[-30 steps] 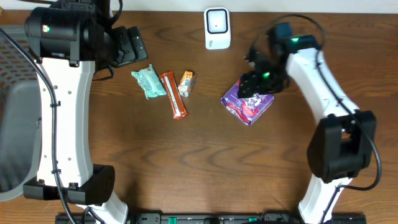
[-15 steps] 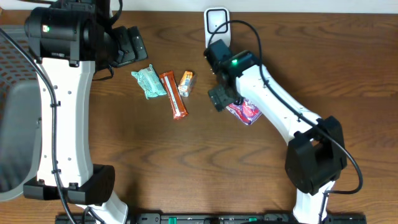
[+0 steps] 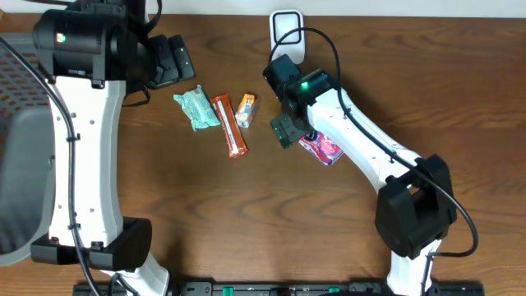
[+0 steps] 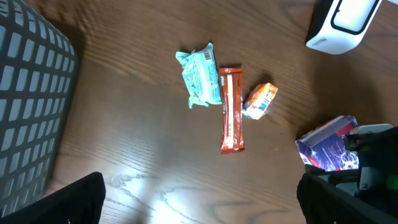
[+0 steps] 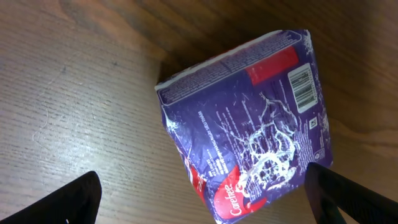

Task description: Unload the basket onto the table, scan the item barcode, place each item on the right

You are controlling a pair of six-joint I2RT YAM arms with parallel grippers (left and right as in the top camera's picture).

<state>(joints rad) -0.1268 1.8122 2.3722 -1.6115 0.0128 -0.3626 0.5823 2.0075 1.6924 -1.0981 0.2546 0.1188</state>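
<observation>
Wooden table [image 3: 246, 214] bears purple pack [image 5: 249, 124] by wide-apart right gripper [image 3: 283, 131], snacks [image 3: 233, 127] and presumably scanner [image 3: 287, 33] nearby.

Overhead straight down, right wrist close, left wrist higher, purple packet [image 5: 249, 118] shared

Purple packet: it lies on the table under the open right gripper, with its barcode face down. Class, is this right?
One thing is wrong. The purple packet does lie on the table under the open right gripper, but its barcode faces up, not down. The right wrist view shows this.
</observation>
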